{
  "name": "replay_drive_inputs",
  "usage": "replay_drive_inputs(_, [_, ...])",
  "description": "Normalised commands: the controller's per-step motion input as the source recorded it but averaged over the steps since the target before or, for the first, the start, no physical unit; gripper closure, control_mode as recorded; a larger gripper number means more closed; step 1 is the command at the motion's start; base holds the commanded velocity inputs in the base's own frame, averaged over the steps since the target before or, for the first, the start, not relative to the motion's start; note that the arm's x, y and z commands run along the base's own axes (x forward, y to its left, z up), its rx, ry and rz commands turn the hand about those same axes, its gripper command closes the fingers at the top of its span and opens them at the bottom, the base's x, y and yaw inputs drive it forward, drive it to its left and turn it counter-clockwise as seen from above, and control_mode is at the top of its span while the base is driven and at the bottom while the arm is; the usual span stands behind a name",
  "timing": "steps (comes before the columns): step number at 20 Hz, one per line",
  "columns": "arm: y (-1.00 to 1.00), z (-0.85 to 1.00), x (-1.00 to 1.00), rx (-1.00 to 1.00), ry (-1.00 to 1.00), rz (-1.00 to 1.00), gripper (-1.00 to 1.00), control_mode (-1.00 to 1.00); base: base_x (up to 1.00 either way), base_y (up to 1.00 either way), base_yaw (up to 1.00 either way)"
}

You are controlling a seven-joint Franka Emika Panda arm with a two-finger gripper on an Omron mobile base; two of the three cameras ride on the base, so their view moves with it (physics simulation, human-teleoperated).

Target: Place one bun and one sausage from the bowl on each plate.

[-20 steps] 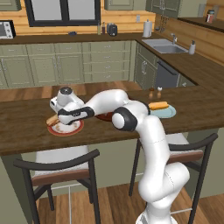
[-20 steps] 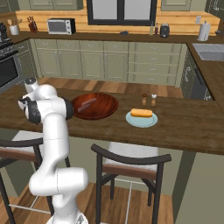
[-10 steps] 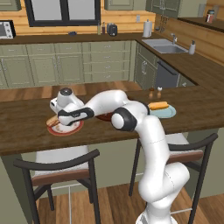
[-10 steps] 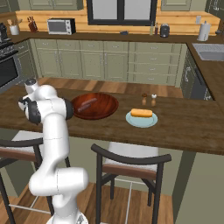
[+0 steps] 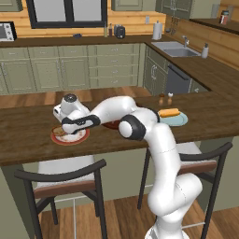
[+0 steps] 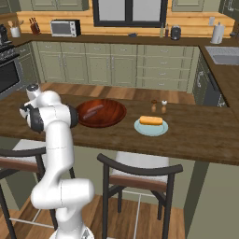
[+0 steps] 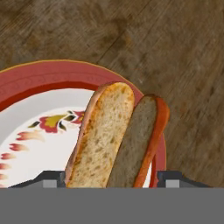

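Claw (image 5: 66, 132) low over the red-rimmed plate (image 5: 79, 138) at the left end of the wooden counter (image 5: 28, 135); in hand view its two dark tips sit well apart w/ the tan bun (image 7: 114, 136) between them, so it reads as released, bun lying on the plate (image 7: 39, 83) near its right rim rather than gripped. Probable reason for placement: this plate is one of two targets, each needing one bun + one sausage.

Tan bun: split lengthwise, pale crumb face up on one half, brown crust w/ orange-red edge on the other; elongated, shorter than plate width. Plate centre white w/ red-yellow floral motif.

Second bun (image 6: 151, 120), yellow-orange, rests on the teal plate (image 6: 141, 128), to the right of the bowl and apart from it. Big red-brown wooden bowl (image 6: 109, 116) stands between the plates; one dark sausage (image 6: 93, 111) visible inside, lying diagonally. Second sausage: cannot tell from these views.

Judgement: both buns placed; sausages remain, approx. halfway. Two small shakers (image 6: 158, 106) stand just behind the teal plate.
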Motion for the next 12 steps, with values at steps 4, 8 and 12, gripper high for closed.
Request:
replay_drive_inputs(4, [0.0, 0.05, 0.0, 0.0, 0.01, 0.0, -1.0, -1.0, 0.0, 0.0, 0.0])
replay_drive_inputs(8, [-0.1, 0.57, -0.07, 0.0, 0.0, 0.0, -1.0, -1.0, 0.0, 0.0, 0.0])
replay_drive_inputs(12, [-0.51, 0.87, -0.3, 0.07, 0.0, -0.04, -1.0, -1.0, 0.0, 0.0, 0.0])
